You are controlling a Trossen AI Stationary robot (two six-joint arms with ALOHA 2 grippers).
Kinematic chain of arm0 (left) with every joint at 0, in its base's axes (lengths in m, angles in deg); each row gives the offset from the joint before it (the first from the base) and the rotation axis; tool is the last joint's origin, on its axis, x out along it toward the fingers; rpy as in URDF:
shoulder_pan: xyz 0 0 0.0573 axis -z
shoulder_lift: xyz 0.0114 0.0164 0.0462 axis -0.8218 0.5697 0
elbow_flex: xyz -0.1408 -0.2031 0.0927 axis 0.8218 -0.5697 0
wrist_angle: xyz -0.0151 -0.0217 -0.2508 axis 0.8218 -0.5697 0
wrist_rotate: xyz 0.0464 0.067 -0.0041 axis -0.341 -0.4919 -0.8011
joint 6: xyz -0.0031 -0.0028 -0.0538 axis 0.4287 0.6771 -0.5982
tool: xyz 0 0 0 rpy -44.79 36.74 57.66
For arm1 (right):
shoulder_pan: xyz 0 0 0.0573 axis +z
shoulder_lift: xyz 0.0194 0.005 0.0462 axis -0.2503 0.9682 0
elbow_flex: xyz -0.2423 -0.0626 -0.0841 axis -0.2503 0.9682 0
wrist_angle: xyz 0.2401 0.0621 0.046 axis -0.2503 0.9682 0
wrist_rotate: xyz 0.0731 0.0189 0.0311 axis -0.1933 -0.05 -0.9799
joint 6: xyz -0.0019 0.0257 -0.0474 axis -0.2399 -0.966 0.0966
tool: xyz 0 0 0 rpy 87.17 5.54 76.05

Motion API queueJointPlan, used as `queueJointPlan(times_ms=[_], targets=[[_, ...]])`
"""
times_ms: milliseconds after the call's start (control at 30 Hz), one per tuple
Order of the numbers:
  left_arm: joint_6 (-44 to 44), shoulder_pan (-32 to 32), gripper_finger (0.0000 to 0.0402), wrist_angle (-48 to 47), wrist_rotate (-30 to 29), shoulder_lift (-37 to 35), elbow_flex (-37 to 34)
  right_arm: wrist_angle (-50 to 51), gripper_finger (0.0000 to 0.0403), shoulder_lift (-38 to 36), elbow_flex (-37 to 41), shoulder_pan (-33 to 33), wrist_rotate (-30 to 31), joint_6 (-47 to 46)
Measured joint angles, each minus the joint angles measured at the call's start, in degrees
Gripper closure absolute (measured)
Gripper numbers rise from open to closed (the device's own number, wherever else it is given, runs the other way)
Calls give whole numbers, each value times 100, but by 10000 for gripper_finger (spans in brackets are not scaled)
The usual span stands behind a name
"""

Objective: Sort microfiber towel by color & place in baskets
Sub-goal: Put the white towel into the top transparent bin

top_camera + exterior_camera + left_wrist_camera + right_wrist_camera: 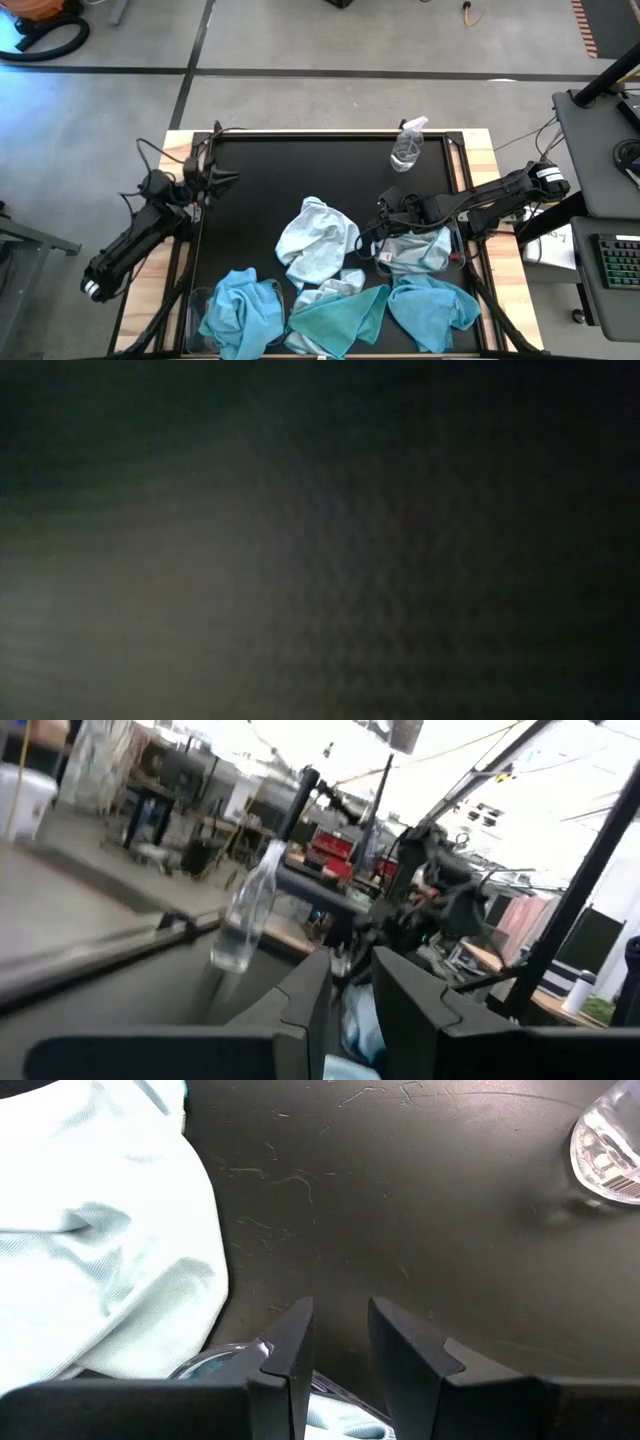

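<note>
Microfiber towels lie along the near half of the black table. A pale one (pixel 315 240) rests in the middle. A sky-blue one (pixel 240 310) drapes over a clear basket (pixel 192 318) at the near left. A teal one (pixel 340 320) and a blue one (pixel 432 305) lie near the front edge. Another pale towel (pixel 418 250) fills a second basket (pixel 222 1360) at the right. My right gripper (pixel 383 228) hovers open beside that basket, over bare mat (pixel 340 1330). My left gripper (pixel 222 180) is raised at the far left, open, pointing about level (pixel 352 990).
A clear spray bottle (pixel 408 148) stands at the far right of the mat, also in the right wrist view (pixel 605 1140) and the left wrist view (pixel 245 915). The low view is dark and shows nothing. Bare mat lies across the far half (pixel 300 165).
</note>
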Motion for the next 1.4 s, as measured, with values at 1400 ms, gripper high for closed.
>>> queueJointPlan(times_ms=[1400], targets=[[2292, 2423, 340, -2500, -1925, 3845, 2684, -156, 310, 0, 0, -2, 18, 291]])
